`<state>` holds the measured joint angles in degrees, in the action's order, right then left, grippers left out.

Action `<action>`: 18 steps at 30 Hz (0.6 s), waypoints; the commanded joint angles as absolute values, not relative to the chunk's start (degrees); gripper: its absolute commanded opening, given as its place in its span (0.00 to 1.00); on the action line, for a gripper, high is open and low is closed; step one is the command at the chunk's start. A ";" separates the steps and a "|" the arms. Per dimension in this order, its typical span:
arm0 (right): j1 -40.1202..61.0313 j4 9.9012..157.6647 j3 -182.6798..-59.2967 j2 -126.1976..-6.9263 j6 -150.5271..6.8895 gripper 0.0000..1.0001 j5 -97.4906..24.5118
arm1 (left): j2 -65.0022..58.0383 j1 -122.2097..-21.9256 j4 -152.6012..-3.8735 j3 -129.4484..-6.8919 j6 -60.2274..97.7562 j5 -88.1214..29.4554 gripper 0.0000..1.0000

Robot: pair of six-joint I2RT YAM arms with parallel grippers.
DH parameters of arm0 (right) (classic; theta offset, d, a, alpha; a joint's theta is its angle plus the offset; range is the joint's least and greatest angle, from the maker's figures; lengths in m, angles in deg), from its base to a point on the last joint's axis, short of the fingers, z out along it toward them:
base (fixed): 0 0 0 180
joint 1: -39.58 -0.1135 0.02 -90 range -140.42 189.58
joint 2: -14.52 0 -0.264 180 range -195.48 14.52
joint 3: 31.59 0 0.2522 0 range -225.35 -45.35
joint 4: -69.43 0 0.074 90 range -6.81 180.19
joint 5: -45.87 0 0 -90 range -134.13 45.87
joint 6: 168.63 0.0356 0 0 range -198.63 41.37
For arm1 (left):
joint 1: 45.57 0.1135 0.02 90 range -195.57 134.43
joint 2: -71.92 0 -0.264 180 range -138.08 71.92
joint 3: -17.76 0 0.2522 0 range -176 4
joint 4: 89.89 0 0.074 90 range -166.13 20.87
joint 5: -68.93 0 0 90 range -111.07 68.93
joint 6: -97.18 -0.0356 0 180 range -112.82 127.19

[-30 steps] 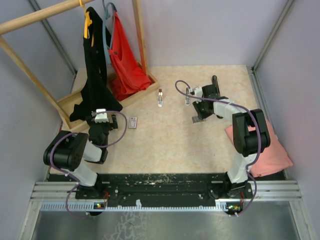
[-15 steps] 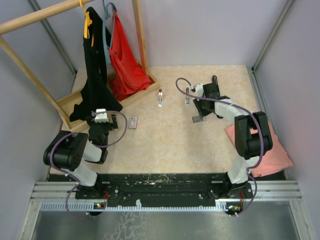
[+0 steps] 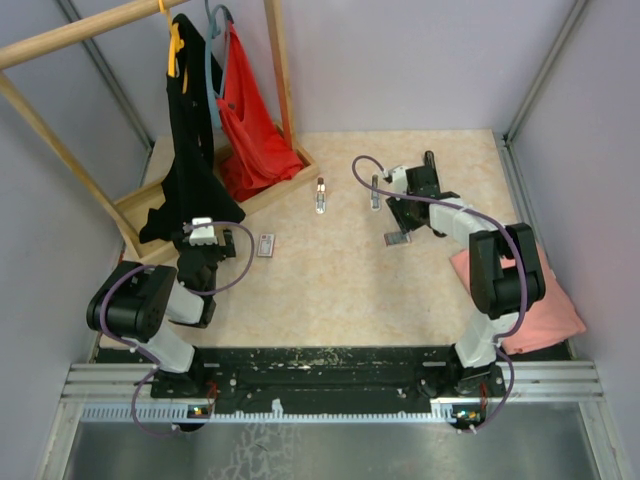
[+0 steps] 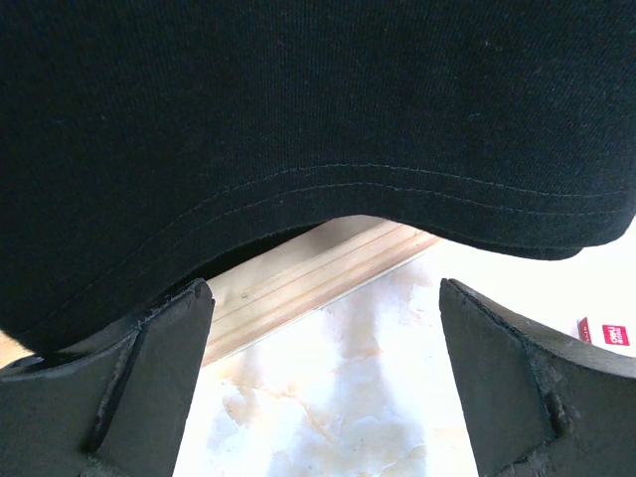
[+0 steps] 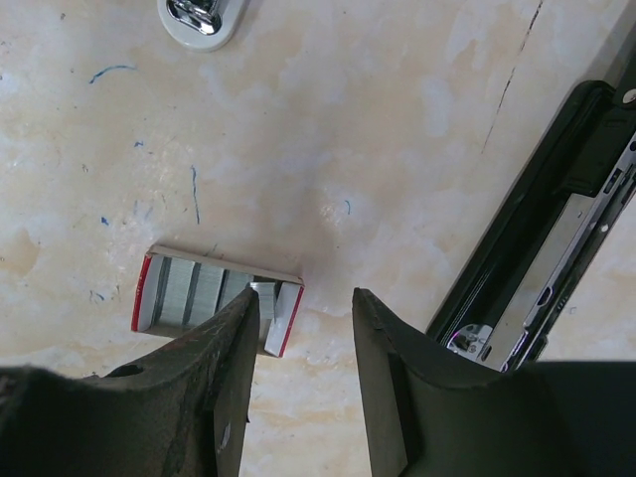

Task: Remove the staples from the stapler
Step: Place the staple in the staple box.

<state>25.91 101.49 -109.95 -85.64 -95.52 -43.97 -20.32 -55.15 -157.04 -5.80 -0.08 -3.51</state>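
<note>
The black stapler (image 5: 556, 209) lies opened on the table, its metal channel showing, just right of my right gripper (image 5: 303, 298); in the top view it is the stapler (image 3: 430, 162). Silvery staples (image 5: 194, 290) lie as strips in a small open red-edged box (image 5: 288, 320), and one short strip sits at its right end, beside my right gripper's left fingertip (image 5: 243, 328). The right gripper (image 3: 404, 228) is open, with the box's right end between its fingers. My left gripper (image 4: 326, 288) stands wide open under a black shirt (image 4: 298, 119), far from the stapler.
A wooden rack (image 3: 280, 90) with the black shirt (image 3: 185, 150) and a red garment (image 3: 250, 120) fills the back left. Two silvery clip pieces (image 3: 320, 195) (image 3: 375, 190) lie mid-table, a closed red-and-white box (image 3: 265, 245) left of centre, and a pink cloth (image 3: 540, 300) at right.
My right gripper's jaws have spread wider next to the open box. Neither arm has shifted noticeably, and the left gripper stays as it was.
</note>
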 commanded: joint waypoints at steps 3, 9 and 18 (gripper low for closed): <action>25.61 98.74 -110.53 -84.11 -95.94 0.43 -44.88 | -20.49 -54.80 -158.26 -6.60 0.89 -3.59 1.00; 25.65 98.68 -110.38 -85.24 -96.12 0.42 -45.05 | -20.45 -54.80 -158.31 -6.56 0.93 -3.58 1.00; 25.56 98.74 -110.26 -86.18 -96.35 0.42 -45.36 | -20.45 -54.80 -158.27 -6.63 0.87 -3.59 1.00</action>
<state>25.87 101.06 -109.91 -85.75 -95.58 -44.58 -20.32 -55.15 -157.04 -5.80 -0.08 -3.51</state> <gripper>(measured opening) 0.426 0.998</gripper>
